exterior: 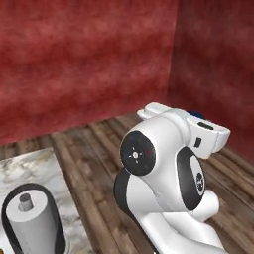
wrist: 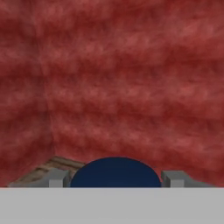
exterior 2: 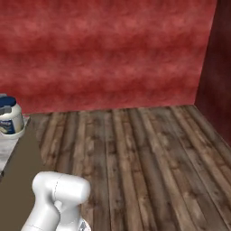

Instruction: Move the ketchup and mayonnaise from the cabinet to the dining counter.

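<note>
A: What does the claw (wrist: 116,179) have in it?

B: The mayonnaise jar (exterior 2: 10,118). In the hand view its round dark blue lid (wrist: 116,173) fills the space between the two grey fingertips (wrist: 175,178), one up against each side. The jaws stand wide, closed on the jar's width.

A: Is the jar upright?

B: Yes. The right base view shows it at the far left edge with the lid on top, the white body below and a strip of label across it. Part of the robot's white hand curves under and around it.

A: And from the other side?

B: In the left base view just a sliver of the blue lid (exterior: 197,114) peeks out beyond the end of the white arm (exterior: 163,183), which is folded in front of it and hides the rest.

A: What lies around it?

B: A mottled red wall (wrist: 131,87) straight ahead of the claw, meeting a second red wall in a corner. Below is a dark wood plank floor (exterior 2: 135,158), and the jar hangs above it.

A: Where is the marble counter (exterior: 34,168)?

B: At the lower left of the left base view, well apart from the jar. A grey paper roll (exterior: 34,223) on a dark stand sits on it.
</note>
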You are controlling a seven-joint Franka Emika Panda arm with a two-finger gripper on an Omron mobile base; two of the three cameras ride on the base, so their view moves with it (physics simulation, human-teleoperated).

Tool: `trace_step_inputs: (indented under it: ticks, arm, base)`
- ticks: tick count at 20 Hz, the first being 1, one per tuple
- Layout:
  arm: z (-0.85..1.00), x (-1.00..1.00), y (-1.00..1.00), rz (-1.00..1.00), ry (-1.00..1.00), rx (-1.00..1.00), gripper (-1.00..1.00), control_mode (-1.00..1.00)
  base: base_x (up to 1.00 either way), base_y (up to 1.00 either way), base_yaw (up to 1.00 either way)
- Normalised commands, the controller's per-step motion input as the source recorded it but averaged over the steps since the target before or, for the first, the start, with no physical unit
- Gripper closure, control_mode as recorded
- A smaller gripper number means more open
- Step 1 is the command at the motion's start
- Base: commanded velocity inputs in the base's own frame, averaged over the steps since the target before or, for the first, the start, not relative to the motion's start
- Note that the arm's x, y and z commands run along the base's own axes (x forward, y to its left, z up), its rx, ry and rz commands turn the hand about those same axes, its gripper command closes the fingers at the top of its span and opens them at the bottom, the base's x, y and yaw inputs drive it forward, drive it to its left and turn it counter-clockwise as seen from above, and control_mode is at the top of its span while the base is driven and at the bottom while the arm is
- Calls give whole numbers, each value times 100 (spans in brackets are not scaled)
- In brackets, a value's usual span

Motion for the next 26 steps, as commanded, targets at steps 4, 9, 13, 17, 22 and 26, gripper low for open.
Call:
trace_step_inputs:
  ticks: [4,9,13,17,22,26]
  arm:
    - [0,0,0,0,0,0,100,100]
    - [0,0,0,0,0,0,100,100]
    - [0,0,0,0,0,0,100,100]
    - [0,0,0,0,0,0,100,100]
    - [0,0,0,0,0,0,100,100]
    - [0,0,0,0,0,0,100,100]
  base:
    - [89,-5,26]
    - [89,-13,22]
    - [87,-17,21]
    - [86,-20,20]
    - [85,-18,24]
    - [82,-14,31]
